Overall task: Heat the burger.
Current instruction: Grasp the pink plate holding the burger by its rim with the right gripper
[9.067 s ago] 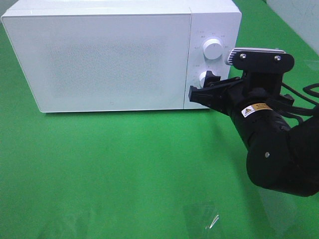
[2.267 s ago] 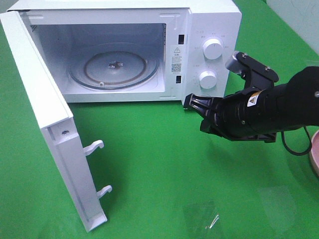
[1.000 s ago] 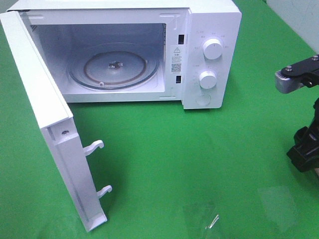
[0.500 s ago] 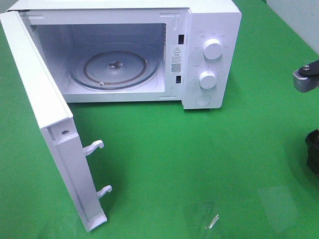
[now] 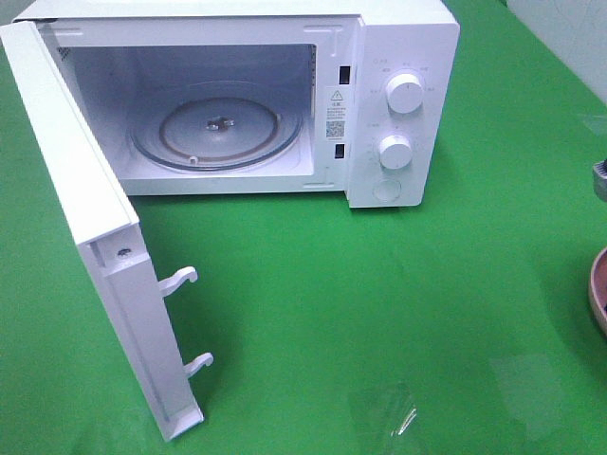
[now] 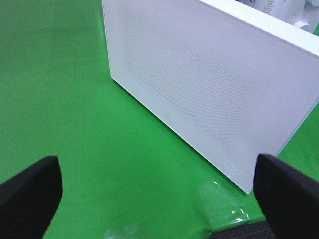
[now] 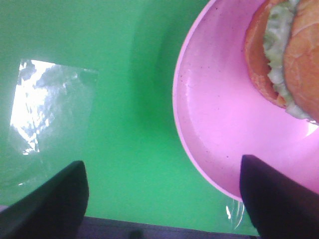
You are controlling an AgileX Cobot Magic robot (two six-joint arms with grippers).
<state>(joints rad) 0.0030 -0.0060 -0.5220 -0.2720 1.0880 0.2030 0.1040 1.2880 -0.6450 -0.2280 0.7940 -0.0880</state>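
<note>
The microwave (image 5: 398, 38) is the big change: its door (image 5: 85, 237), shut a few seconds back, now hangs swung wide, and the glass turntable (image 5: 213, 128) sits bare inside. That tells me the opening step is done and the cavity is ready for the food.

My right arm, which was in front of the control panel a couple of seconds ago, has pulled almost clear of the overhead view. Only a grey sliver of it and the edge of the pink plate show at the side.

In the right wrist view, the right claw (image 7: 162, 172) is now above the pink plate (image 7: 209, 124). The plate's rim runs under the gap between the fingers. The burger (image 7: 294, 55) lies on the plate ahead of the fingertips, closer to one finger than the other, and nothing is touching it. This claw is spread wide and empty.

The left claw (image 6: 157, 169) is spread too. It holds nothing and faces the outer side of the open door.

I judge the pick-up comes next, and the right claw needs to close on the plate's rim.
</note>
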